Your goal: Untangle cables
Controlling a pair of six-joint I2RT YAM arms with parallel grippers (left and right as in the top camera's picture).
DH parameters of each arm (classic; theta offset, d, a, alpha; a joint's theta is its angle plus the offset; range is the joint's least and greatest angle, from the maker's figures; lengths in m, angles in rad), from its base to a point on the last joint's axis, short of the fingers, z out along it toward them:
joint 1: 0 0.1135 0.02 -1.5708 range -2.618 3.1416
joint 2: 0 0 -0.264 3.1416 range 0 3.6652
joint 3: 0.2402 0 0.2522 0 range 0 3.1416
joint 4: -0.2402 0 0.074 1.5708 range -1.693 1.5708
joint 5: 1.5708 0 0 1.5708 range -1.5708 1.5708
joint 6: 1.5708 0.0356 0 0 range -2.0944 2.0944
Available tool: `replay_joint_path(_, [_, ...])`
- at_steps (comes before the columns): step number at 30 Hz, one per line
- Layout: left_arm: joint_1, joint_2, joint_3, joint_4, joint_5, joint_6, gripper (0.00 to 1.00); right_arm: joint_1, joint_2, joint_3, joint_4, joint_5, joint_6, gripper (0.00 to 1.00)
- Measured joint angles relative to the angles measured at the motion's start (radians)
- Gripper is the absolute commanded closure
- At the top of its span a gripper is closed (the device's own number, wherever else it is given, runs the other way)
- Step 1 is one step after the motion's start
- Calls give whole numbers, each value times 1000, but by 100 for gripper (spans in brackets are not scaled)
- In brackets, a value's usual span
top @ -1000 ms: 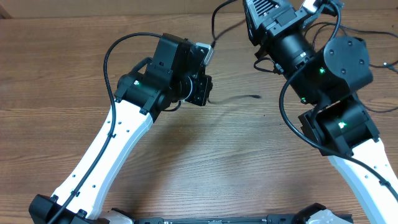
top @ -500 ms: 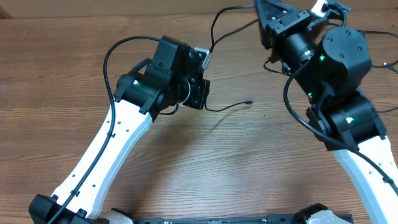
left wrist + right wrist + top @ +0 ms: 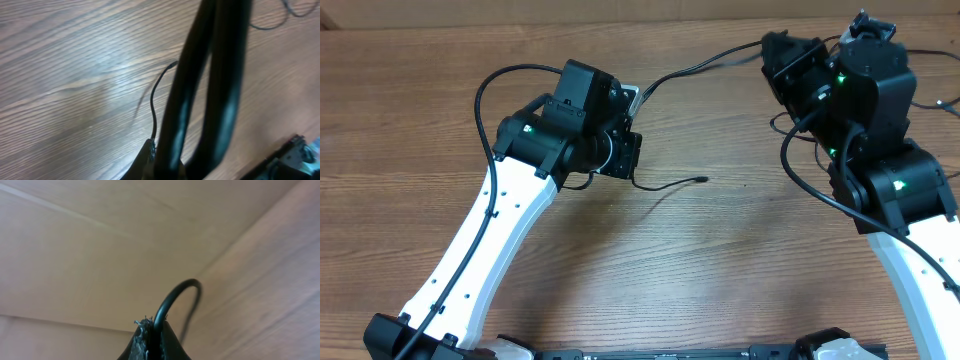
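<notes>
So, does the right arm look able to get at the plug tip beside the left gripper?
Probably not yet. The right gripper is shut on the cable. Nothing stands between it and the plug tip, so the way looks free once it lets go.

Cables (image 3: 692, 68): thin, black, flexible. One cord is raised off the table (image 3: 420, 120) and pinched at two points. It spans in a shallow sag from the middle toward the far right corner. Its free end (image 3: 670, 184) sticks out rightward, gently curved, and ends in a small plug tip (image 3: 706, 179). Further cords (image 3: 942, 101) lie loose by the right edge.
</notes>
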Motion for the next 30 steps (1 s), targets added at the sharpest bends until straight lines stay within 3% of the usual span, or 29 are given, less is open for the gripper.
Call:
replay_joint_path(3, [0,0,0,-14,-74,-5,91,-1,0,0,-72,47,-29,96])
replay_joint_path(5, [0,0,0,-30,-126,-11,60,0,0,0,-120,80,-42,96])
replay_joint_path(10, [2,0,0,-64,-216,-39,43,-3,0,0,-185,153,-56,96])
replay_joint_path(13, [2,0,0,-74,-236,-51,48,-3,0,0,-209,170,-61,96])
replay_joint_path(18, [2,0,0,-81,-250,-52,43,-3,0,0,-247,181,-78,96])
replay_joint_path(21, [2,0,0,-81,-255,-56,33,-3,0,0,-246,155,-169,96])
replay_joint_path(30, [2,0,0,-31,-173,-28,31,-5,0,0,-240,-68,-435,96])
